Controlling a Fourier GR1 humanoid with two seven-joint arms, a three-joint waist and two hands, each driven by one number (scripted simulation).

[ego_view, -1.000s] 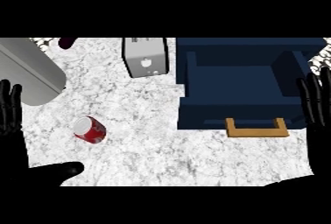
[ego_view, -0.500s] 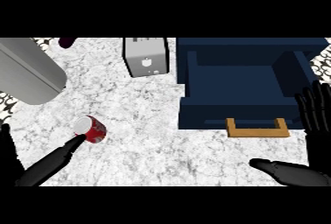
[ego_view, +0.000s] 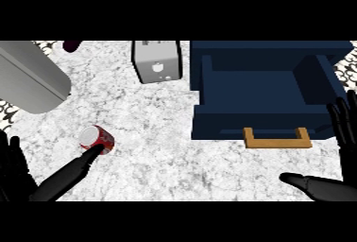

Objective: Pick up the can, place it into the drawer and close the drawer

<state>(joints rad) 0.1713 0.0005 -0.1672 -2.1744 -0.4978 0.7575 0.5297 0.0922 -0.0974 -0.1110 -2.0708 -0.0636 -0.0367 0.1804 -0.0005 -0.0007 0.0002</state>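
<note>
Lying just ahead of the spread left hand (ego_view: 15, 168), overlapped in view by one outstretched digit, the can (ego_view: 97, 138) was seen well apart from the spread right hand (ego_view: 320, 185).

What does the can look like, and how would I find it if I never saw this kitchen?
Find the dark blue drawer on the right of the marble counter, then look left across the marble. Near the left side, where the left hand points a black finger, sits the can. It is small and red with a silver top; its neighbours are grey.
</note>
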